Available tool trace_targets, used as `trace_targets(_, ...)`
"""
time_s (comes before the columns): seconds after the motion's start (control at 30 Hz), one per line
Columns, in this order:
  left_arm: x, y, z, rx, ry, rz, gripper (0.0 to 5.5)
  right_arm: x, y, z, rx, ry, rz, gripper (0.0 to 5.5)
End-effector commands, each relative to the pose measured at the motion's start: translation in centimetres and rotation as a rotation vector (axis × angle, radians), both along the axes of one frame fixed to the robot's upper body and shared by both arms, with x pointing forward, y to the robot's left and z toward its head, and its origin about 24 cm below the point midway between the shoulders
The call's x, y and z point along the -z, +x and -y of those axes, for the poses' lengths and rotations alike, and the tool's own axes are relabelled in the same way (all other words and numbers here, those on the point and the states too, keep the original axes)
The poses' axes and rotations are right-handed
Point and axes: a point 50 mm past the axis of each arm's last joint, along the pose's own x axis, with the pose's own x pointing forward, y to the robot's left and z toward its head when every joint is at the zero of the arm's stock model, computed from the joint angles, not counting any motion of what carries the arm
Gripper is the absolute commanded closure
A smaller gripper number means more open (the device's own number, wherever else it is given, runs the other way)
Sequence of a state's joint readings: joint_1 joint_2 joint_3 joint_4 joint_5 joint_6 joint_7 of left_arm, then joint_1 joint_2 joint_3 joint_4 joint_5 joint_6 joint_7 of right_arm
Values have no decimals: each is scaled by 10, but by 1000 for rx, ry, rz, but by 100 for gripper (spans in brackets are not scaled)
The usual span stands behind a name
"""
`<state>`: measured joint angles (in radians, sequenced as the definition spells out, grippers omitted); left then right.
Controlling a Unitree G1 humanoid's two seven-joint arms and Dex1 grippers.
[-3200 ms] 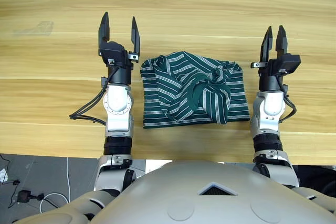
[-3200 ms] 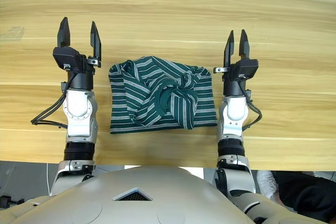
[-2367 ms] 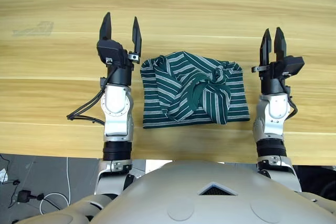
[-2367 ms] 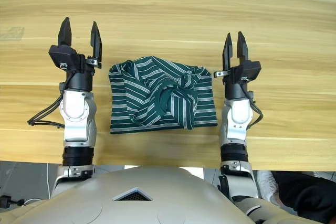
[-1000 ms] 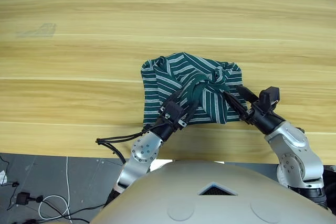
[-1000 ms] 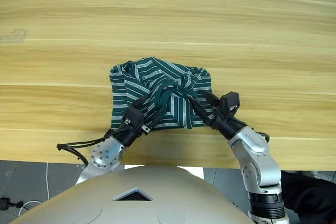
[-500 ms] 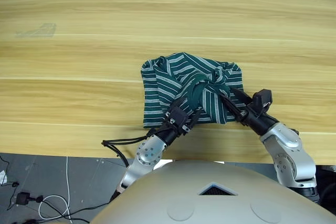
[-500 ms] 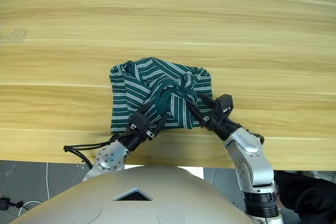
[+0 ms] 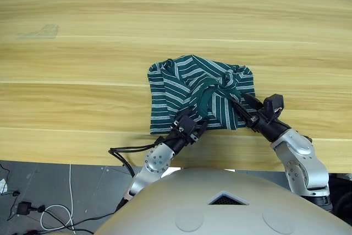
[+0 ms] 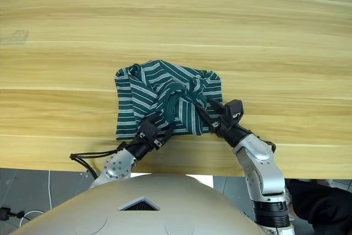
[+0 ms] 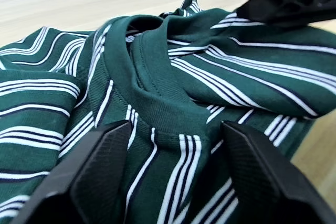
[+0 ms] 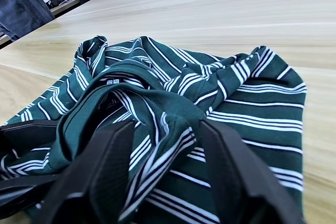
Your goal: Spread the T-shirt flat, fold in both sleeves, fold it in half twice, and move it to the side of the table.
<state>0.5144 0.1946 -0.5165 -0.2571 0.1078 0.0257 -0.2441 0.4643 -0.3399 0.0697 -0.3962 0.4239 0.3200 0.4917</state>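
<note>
Head view: the green striped T-shirt (image 9: pixel 181 86) lies bunched in a rough rectangle on the wooden table (image 9: pixel 82 42), near the edge closest to me, not spread flat. My left gripper (image 9: pixel 195 118) sits at its near edge, fingers apart; my right gripper (image 9: pixel 239 103) comes in at the near right corner, fingers likewise apart, over the twisted fabric. Left wrist view: my two fingers (image 11: pixel 100 171) stand wide apart with the ribbed collar (image 11: pixel 152 103) and striped cloth between them, nothing clamped. Right wrist view: my fingers (image 12: pixel 241 182) are spread, straddling a raised fold of the T-shirt, unclamped
</note>
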Motion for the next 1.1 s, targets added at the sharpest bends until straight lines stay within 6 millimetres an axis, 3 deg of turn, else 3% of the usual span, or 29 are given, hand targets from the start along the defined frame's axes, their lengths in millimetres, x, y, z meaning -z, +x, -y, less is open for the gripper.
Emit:
trace_targets(0.03, 7, 0, -1, -4, 20, -21, 232, 0, 3, 1, 7, -5, -3, 398)
trace_targets(0.33, 9, 4, -1, -6, 27, -8, 232, -1, 8, 0, 5, 1, 13, 545)
trace_targets(0.53, 12, 5, -3, -9, 36, -6, 232, -1, 7, -2, 5, 10, 15, 545)
trace_targets(0.8, 13, 8, -5, -30, 50, 18, 232, -16, -3, -15, -120, 148, 76, 545)
trace_targets(1.1, 13, 8, -5, -38, 46, 17, 377, -28, -5, -19, -155, 237, 121, 550)
